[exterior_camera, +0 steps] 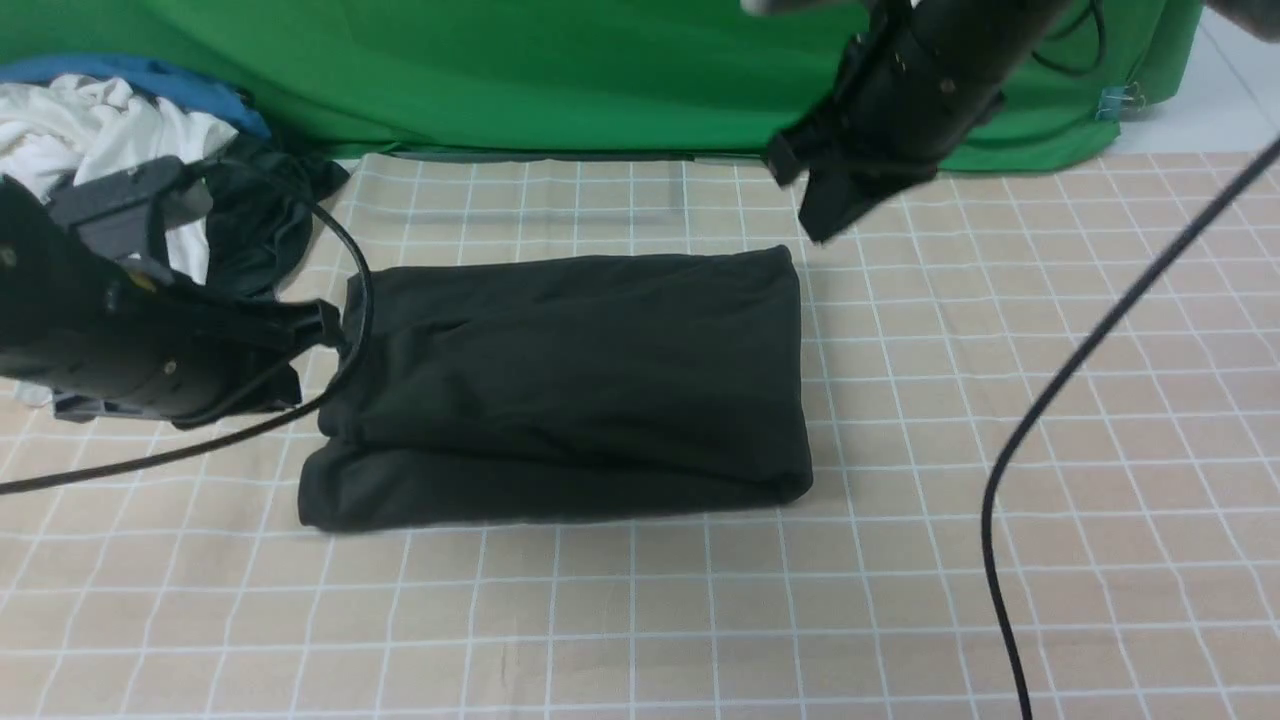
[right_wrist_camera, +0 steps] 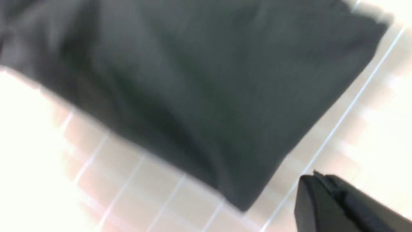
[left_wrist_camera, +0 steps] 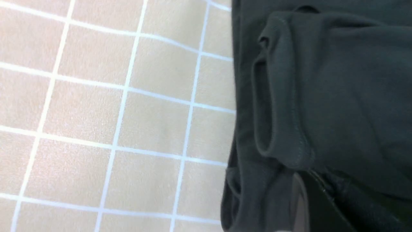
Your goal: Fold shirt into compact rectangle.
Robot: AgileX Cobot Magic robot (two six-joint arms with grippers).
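- Lying near the middle of the bench [exterior_camera: 1000,420], a little towards its far edge, the shirt [exterior_camera: 570,380] is folded into a thick black rectangle on the checked cloth.
- The shirt's right side is a smooth fold; its left side shows stacked layers and a stitched hem, seen close in the left wrist view [left_wrist_camera: 289,96].
- The left claw [exterior_camera: 325,330] hangs in the air above the shirt's left edge, clear of the fabric. One dark fingertip [left_wrist_camera: 309,199] shows against the layers, and the claw is all but together.
- The right claw [exterior_camera: 815,195] hangs in the air above the shirt's far right corner, clear of the cloth, holding nothing. Only one finger [right_wrist_camera: 338,203] shows in its blurred wrist view, so I cannot tell its state.
- A heap of white, blue and dark clothes [exterior_camera: 110,130] lies at the bench's far left corner, apart from the shirt.
- A green backdrop [exterior_camera: 500,70] hangs along the far edge.
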